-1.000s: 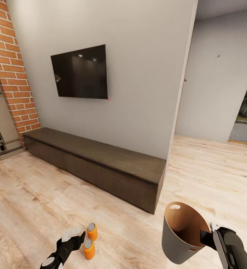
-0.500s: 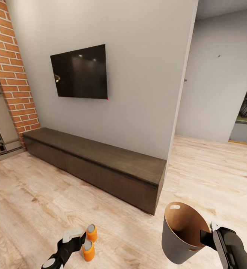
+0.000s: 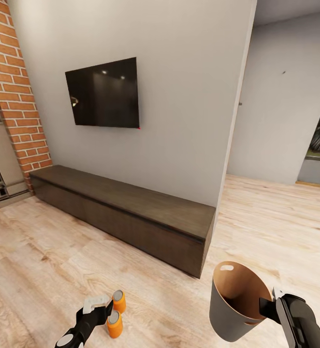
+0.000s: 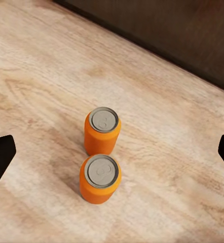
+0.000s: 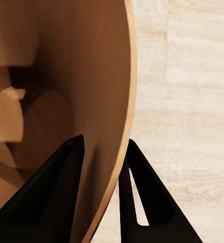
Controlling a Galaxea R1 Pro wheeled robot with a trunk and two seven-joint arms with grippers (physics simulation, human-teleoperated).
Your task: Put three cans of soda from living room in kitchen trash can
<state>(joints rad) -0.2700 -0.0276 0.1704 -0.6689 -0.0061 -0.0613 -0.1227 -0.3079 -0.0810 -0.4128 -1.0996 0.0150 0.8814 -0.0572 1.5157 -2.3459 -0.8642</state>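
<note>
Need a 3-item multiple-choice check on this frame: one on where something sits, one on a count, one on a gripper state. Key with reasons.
1. Where do the soda cans stand?
A. on the low cabinet
B. on the wood floor
C. inside the bin

2. How many orange cans show?
A. one
B. two
C. four

3. What is the right gripper doing?
A. clamping the bin's rim
B. hanging open over the cans
C. holding a can

Key:
1 B: both soda cans stand upright on the wood floor, in front of the low cabinet.
2 B: two silver tops show between the open fingers of the left gripper.
3 A: the right gripper has one finger inside and one outside the wall of the bin.
</note>
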